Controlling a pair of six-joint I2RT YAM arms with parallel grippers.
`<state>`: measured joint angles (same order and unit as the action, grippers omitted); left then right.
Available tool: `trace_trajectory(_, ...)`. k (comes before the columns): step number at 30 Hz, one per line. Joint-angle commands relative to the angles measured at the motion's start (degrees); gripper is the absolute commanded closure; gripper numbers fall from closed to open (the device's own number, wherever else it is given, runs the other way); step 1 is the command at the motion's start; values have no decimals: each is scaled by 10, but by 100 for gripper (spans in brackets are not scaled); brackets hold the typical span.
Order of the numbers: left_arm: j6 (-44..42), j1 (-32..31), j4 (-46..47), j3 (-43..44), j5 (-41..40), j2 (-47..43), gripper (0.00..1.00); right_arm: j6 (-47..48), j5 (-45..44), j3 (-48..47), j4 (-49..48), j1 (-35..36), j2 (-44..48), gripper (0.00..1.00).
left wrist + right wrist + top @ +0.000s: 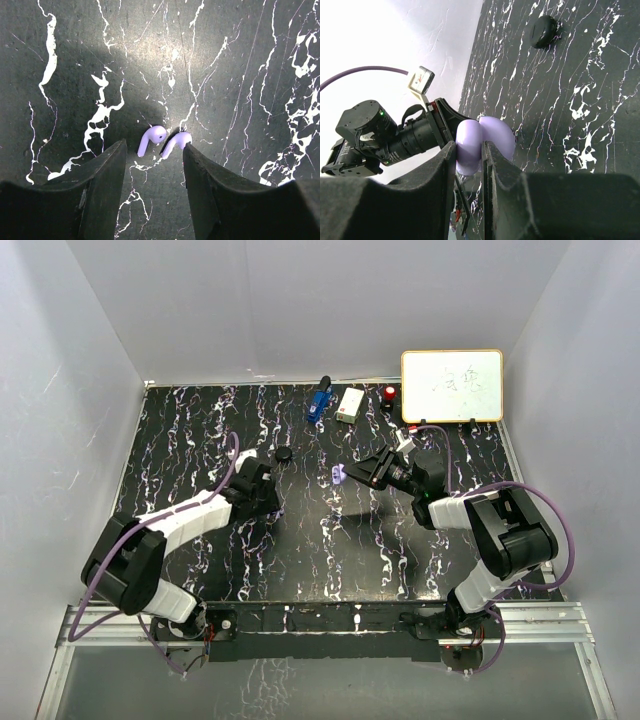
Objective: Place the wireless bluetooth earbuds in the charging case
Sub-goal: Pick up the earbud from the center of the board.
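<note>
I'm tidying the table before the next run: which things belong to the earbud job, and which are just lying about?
Job: lilac earbuds; lilac case in the right claw; black case, probably.
Lying about: blue tool; white box; red object; whiteboard.

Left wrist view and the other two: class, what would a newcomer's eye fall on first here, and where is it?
Two pale lilac earbuds lie side by side on the black marbled table, framed by the open left pincer. The right pincer is shut on a lilac charging case near the table's middle. A white board stands at the far right corner.
</note>
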<state>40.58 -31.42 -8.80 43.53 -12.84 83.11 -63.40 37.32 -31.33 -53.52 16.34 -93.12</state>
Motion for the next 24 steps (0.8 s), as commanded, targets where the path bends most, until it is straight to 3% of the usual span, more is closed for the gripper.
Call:
trace_trajectory(1, -11, -9, -26, 25, -26, 2, 54, -2, 3, -1, -45, -3, 1, 100)
trace_trajectory(24, -22, -20, -28, 33, -32, 41, 60, -2, 3, 3, -48, -3, 1, 100)
